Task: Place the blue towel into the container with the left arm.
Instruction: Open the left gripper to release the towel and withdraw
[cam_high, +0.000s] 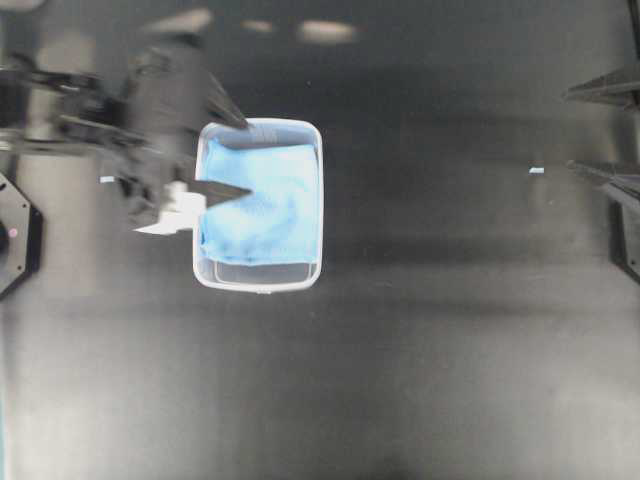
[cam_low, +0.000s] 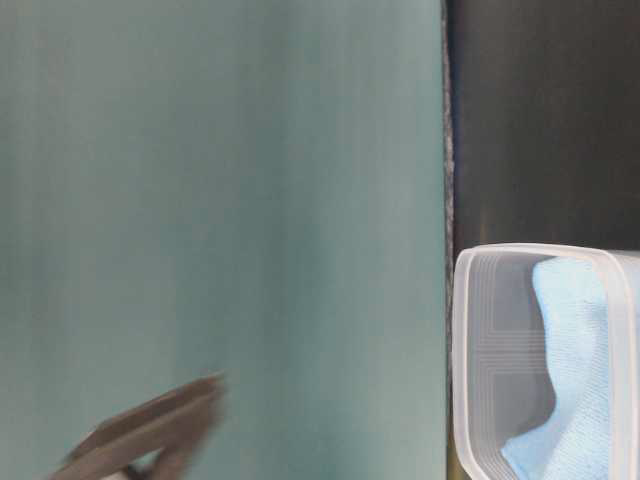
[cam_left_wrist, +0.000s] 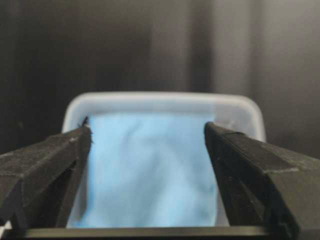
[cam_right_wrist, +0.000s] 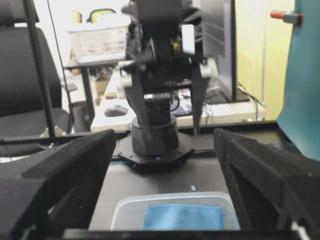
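The blue towel (cam_high: 262, 200) lies inside the container (cam_high: 258, 285) and fills most of it, leaving a bare strip at the near end. My left gripper (cam_high: 228, 150) is open and empty over the container's left rim, its black fingers pointing at the towel. In the left wrist view the towel (cam_left_wrist: 150, 170) sits in the container (cam_left_wrist: 160, 97), seen between the spread fingers of the left gripper (cam_left_wrist: 147, 135). My right gripper (cam_high: 578, 132) is open and empty at the far right. Its wrist view shows the gripper (cam_right_wrist: 165, 150), the towel (cam_right_wrist: 182, 217) and the container (cam_right_wrist: 130, 205).
The table is black. A small pale tape mark (cam_high: 536, 170) lies near the right gripper and another (cam_high: 107, 179) under the left arm. The table-level view shows a teal wall (cam_low: 220, 200), the container (cam_low: 520, 250), the towel (cam_low: 580, 340) and a blurred black finger (cam_low: 150, 430).
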